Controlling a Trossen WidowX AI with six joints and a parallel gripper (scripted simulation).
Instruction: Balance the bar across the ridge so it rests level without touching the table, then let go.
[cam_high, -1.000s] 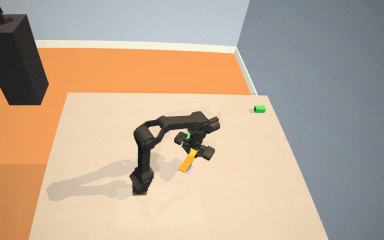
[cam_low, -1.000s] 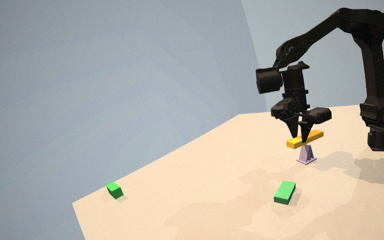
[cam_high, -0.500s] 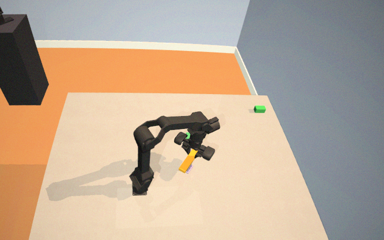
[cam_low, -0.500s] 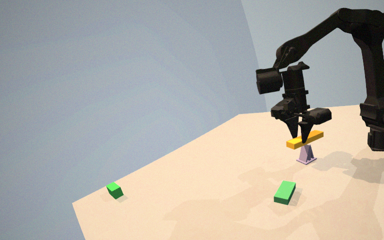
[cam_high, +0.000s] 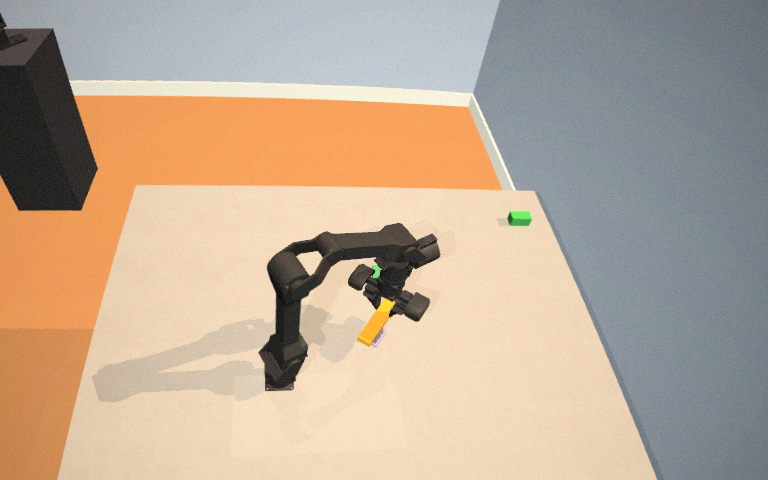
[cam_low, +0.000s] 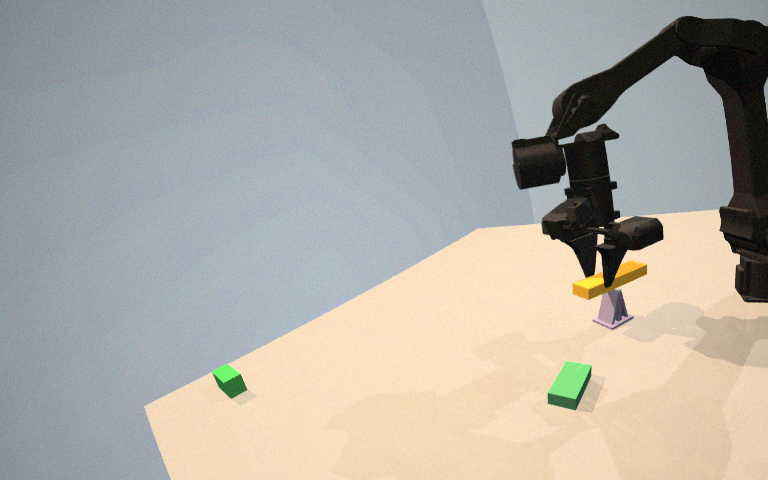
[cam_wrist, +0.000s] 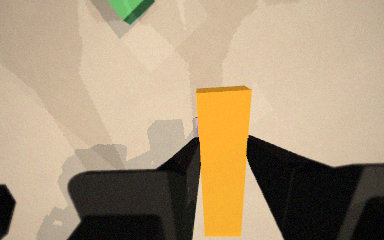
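Note:
The orange-yellow bar (cam_high: 374, 324) (cam_low: 629, 273) (cam_wrist: 223, 195) is held clear of the table and looks roughly level. My gripper (cam_low: 599, 280) (cam_wrist: 221, 141) points down and is shut on the bar, one finger on each long side. The pale purple ridge (cam_high: 379, 339) (cam_low: 610, 309) stands on the table under the bar. In the wrist view only a sliver of the ridge (cam_wrist: 196, 125) shows at the bar's left edge. Whether the bar touches the ridge top, I cannot tell.
A green block (cam_high: 376, 271) (cam_low: 569, 383) (cam_wrist: 131, 8) lies on the table near the ridge. Another green block (cam_high: 519, 218) (cam_low: 229, 381) lies near the table's far corner. A black pedestal (cam_high: 42, 135) stands beyond the table.

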